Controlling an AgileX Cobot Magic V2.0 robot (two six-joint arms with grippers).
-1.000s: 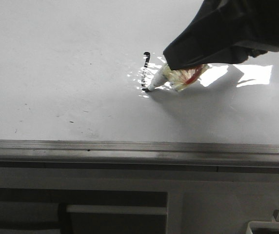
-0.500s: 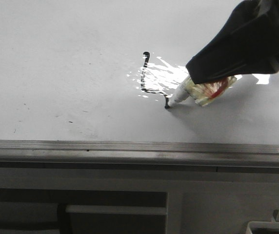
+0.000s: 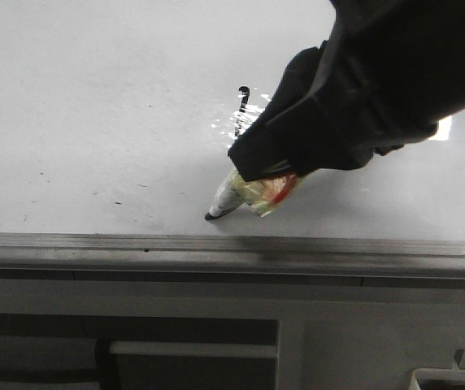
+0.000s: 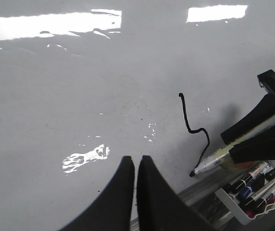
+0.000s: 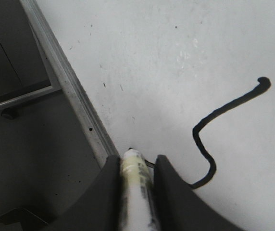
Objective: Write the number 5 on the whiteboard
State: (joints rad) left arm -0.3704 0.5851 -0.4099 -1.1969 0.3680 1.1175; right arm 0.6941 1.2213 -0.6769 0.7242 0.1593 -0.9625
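The left gripper [image 4: 135,166] has its fingers pressed together over the whiteboard [image 3: 94,122]. The number 5 [image 4: 193,126] is a black line near the grey edge strip [image 3: 135,248]. The right gripper [image 5: 136,166] pinches a marker [image 3: 245,193], probably touching the board beside that strip.

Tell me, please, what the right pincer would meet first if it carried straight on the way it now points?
Probably the grey aluminium edge strip of the whiteboard. The right pincer holds a marker pen aimed down toward that edge, its tip seemingly already on the board just short of the strip, though depth is unclear.
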